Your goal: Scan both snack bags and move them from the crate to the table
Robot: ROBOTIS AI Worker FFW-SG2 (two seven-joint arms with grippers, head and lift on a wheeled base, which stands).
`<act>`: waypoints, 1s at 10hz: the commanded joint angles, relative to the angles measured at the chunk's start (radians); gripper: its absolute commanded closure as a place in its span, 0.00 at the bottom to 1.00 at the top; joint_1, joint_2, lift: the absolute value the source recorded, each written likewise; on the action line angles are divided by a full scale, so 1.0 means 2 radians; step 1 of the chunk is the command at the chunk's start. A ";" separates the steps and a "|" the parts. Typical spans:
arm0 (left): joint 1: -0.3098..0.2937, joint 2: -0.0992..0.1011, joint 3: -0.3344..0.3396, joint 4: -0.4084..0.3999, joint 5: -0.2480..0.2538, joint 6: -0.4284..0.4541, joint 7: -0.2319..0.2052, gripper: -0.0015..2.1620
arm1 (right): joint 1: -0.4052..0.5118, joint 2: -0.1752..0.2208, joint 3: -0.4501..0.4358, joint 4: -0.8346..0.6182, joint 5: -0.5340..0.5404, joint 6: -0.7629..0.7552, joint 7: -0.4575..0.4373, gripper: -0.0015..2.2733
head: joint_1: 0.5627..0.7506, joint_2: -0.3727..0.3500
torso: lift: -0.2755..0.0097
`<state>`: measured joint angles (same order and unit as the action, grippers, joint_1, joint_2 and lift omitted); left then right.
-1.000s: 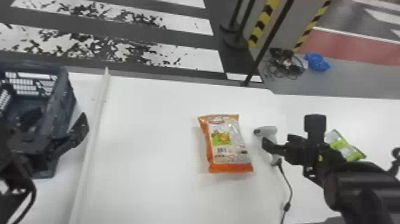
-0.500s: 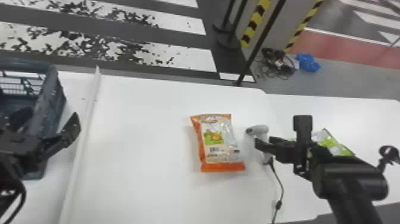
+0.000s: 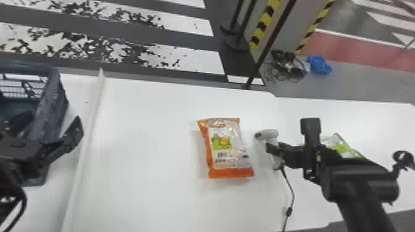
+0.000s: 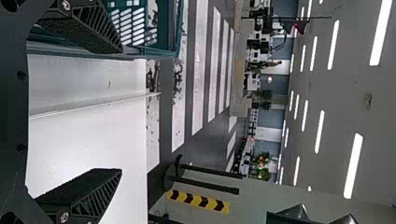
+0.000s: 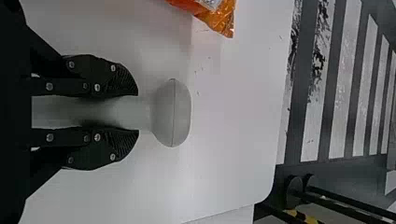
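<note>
Gripping the scanner (image 5: 172, 113) by its handle, my right gripper (image 5: 138, 112) is closed to the handle's width, one finger along each side, below the rounded head. My left gripper (image 4: 122, 110) is wide open and empty, beside the crate (image 3: 54, 101).

The orange snack bag (image 3: 228, 151) lies flat on the table (image 3: 148, 138), barcode upward, just beside the scanner. The green snack bag (image 3: 342, 146) also lies on the table, partly hidden by my right arm.

Scanner: rigid, probably light, with a smooth casing that may turn if pinched off-centre. I hold at the straight part of the handle; the head is too round to seat my flat fingers. The cable (image 3: 289, 211) is likely to drag on a lift, so I allow slack.

Orange bag: probably light and soft, in slick film, with contents that crush under excess force. If it must be moved, I take it across the middle of its long sides — never by an end seal, where it would sag and swing. Moderate pressure suffices. For scanning, I leave the bag flat and move the scanner instead — a taut, uncreased label should read more reliably.
</note>
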<state>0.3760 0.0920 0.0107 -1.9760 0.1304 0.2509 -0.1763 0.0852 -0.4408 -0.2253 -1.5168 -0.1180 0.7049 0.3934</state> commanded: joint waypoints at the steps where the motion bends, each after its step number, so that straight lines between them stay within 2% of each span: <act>1: 0.001 0.000 0.000 -0.001 0.000 0.000 0.000 0.04 | 0.016 0.003 -0.010 -0.030 -0.005 0.005 -0.004 0.99 | 0.70 0.10 | 0.66; 2: 0.001 0.000 0.000 -0.001 0.000 0.000 0.000 0.04 | 0.036 0.007 -0.024 -0.070 -0.012 0.026 -0.007 0.99 | 0.70 0.10 | 0.66; 6: 0.000 0.000 0.000 -0.001 0.000 0.000 0.001 0.04 | 0.132 0.046 -0.065 -0.259 -0.032 0.118 -0.006 0.99 | 0.70 0.12 | 0.66; 8: 0.004 0.000 0.003 -0.002 0.000 -0.006 0.004 0.04 | 0.162 0.058 -0.071 -0.340 -0.041 0.183 -0.004 0.99 | 0.70 0.16 | 0.66; 10: 0.004 -0.001 0.004 -0.002 0.000 -0.006 0.005 0.04 | 0.190 0.072 -0.061 -0.395 -0.048 0.204 0.001 0.99 | 0.70 0.21 | 0.66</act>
<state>0.3847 0.0913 0.0177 -1.9804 0.1304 0.2389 -0.1671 0.4502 -0.3032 -0.3567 -2.2731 -0.2124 1.0949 0.3946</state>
